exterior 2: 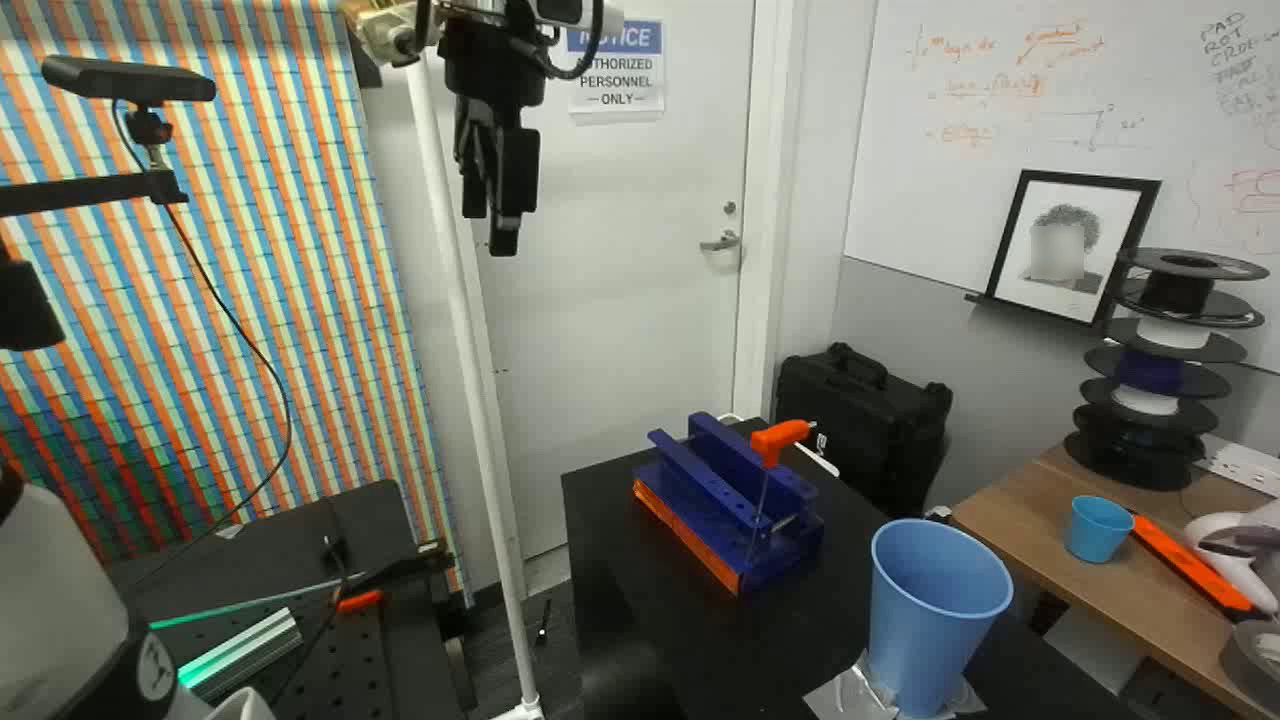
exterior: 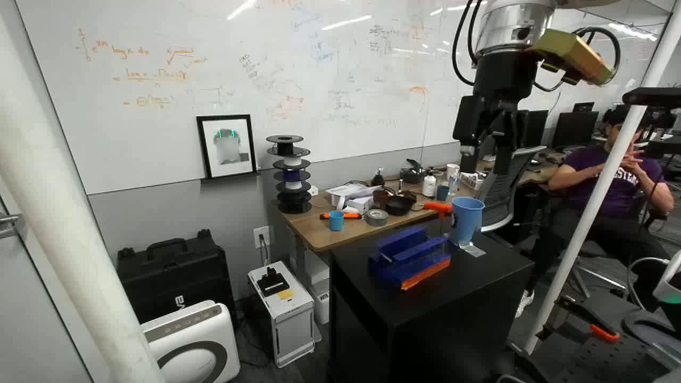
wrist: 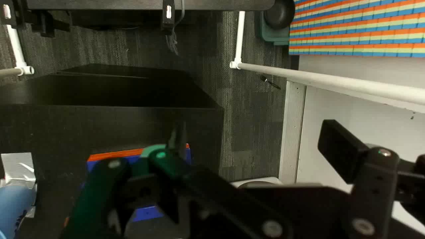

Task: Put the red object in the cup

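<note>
The one claw (exterior: 486, 162) is held well above the level of the blue block (exterior 2: 690, 512), its two fingers (wrist: 338, 149) spread apart. One red tool (exterior 2: 778, 440) is seen lower than the claw and well apart from it, standing upright at an end of the block. Just beside it, two raised rails (exterior 2: 712, 485) are carried by the block. Near that end, one tall blue cup (exterior 2: 935, 620) is placed, with silver tape (exterior 2: 840, 693) at its foot. Away from the block, one small cup (exterior 2: 1098, 528) and one stack of spools (exterior: 292, 174) are set on the desk (exterior 2: 1020, 510).
</note>
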{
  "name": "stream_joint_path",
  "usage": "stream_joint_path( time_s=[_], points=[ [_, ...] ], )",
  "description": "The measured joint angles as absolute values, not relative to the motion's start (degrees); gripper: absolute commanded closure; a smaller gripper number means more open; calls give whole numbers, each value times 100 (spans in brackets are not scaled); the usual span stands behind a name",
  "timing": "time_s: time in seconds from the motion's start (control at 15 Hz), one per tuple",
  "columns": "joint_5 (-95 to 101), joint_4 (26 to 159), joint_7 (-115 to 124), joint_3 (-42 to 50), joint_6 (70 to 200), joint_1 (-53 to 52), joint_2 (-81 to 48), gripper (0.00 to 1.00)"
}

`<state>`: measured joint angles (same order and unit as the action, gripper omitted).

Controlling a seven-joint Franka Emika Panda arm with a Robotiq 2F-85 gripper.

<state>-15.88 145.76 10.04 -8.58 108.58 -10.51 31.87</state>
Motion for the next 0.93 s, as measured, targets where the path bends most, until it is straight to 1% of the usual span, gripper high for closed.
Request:
stream_joint_path(
  time_s=[0.67,0.93],
  points=[
    [-1582,14544,995,-829,10856,-1005,3154,0],
    [-1424,14563,698,-501,10956,-661,2851,0]
  ],
)
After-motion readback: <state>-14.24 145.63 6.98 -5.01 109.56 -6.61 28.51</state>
